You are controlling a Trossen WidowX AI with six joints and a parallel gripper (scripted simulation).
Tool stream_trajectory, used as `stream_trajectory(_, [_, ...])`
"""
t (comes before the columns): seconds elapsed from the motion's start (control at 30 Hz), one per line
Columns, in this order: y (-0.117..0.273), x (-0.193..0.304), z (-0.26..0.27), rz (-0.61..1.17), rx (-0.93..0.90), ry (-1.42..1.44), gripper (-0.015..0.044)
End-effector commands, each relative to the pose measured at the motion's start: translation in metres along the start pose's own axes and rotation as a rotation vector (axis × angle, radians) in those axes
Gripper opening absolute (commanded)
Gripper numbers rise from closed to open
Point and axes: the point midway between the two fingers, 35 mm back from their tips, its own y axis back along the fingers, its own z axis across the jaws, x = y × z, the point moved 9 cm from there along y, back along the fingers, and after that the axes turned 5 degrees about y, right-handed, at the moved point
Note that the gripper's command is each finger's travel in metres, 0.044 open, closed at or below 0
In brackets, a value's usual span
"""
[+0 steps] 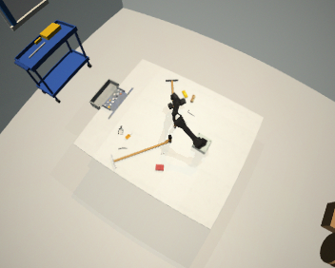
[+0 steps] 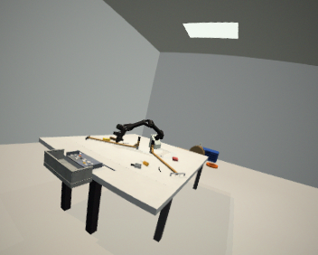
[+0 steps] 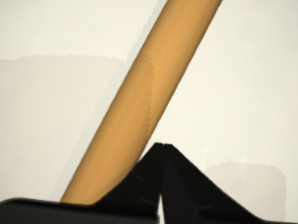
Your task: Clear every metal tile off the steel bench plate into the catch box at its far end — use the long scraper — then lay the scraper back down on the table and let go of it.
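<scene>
The steel bench plate (image 1: 124, 99) (image 2: 94, 164) lies at the table edge with several small pale and orange tiles on it. The grey catch box (image 1: 97, 101) (image 2: 70, 174) adjoins its far end. The long scraper (image 1: 172, 86) (image 2: 111, 142) (image 3: 145, 100) lies on the table, with a wooden handle and a dark crosswise head. My gripper (image 1: 173, 105) (image 2: 118, 138) (image 3: 161, 151) is shut and empty above the handle area. In the wrist view the handle passes diagonally just left of the closed fingertips; whether they touch it cannot be told.
A second wooden-handled tool (image 1: 143, 150) (image 2: 163, 162) with a rake-like head lies across the table. A red block (image 1: 160, 167) (image 2: 175, 158), a yellow piece (image 1: 185, 94) and an orange piece (image 1: 128, 136) (image 2: 145, 163) lie on the table. A blue cart (image 1: 60, 71) stands beyond it.
</scene>
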Motion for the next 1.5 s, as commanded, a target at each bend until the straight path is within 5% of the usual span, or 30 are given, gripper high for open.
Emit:
stream_trajectory(0.0, [-0.001,-0.004,0.005,-0.007,0.001,0.003,0.0])
stream_trajectory(1.47, [-0.007,-0.021,0.044,-0.007,-0.002,0.003,0.0])
